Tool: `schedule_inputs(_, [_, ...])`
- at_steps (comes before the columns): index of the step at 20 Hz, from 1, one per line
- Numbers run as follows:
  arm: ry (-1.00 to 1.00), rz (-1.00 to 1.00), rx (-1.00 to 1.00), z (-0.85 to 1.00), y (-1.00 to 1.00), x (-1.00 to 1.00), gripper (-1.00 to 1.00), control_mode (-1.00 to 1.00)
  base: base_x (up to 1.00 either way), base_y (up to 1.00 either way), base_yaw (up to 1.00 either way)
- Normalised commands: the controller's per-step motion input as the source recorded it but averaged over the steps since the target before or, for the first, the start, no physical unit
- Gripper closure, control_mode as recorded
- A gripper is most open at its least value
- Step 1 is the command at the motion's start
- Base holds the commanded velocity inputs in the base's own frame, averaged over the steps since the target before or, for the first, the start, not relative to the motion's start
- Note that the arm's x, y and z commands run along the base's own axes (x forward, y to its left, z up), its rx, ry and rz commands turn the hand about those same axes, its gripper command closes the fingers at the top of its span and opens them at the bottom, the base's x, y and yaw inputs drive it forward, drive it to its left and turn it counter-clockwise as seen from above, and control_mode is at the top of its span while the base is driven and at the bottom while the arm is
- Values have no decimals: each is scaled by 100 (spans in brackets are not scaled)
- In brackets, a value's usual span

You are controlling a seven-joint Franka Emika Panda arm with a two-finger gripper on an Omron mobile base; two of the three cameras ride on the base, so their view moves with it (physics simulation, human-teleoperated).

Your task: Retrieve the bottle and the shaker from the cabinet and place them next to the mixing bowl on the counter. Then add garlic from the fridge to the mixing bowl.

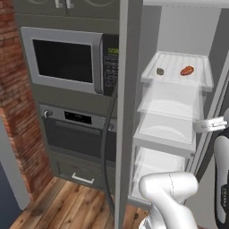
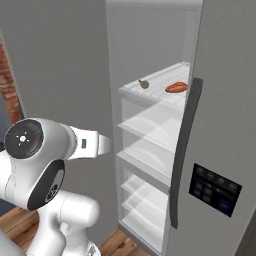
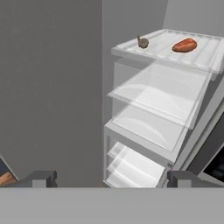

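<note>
The fridge (image 2: 150, 40) stands open before me. A small brownish garlic bulb (image 3: 142, 42) rests at the left of its top shelf (image 3: 205, 54); the garlic (image 1: 159, 71) (image 2: 144, 84) also shows from both base views. My gripper (image 3: 112, 179) is open and holds nothing. It hovers outside the fridge, well below and in front of the garlic, level with the lower shelves. The bottle, the shaker, the mixing bowl and the cabinet are out of view.
A red-orange vegetable (image 3: 184, 45) lies on the top shelf right of the garlic. Bare glass shelves (image 3: 153, 94) sit below. The open fridge door (image 2: 225, 100) with its dark handle (image 2: 182, 150) stands on the left. A microwave (image 1: 67, 58), an oven (image 1: 76, 129) and a brick wall (image 1: 13, 89) are on the left.
</note>
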Motion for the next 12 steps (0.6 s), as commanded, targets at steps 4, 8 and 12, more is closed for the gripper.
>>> schedule_inputs(4, [0,0,0,0,0,0,-100,100,-40,-19,0])
schedule_inputs(8, [0,0,0,0,0,0,-100,100,-72,0,0])
schedule_inputs(12, [0,0,0,0,0,0,-100,100,14,0,-9])
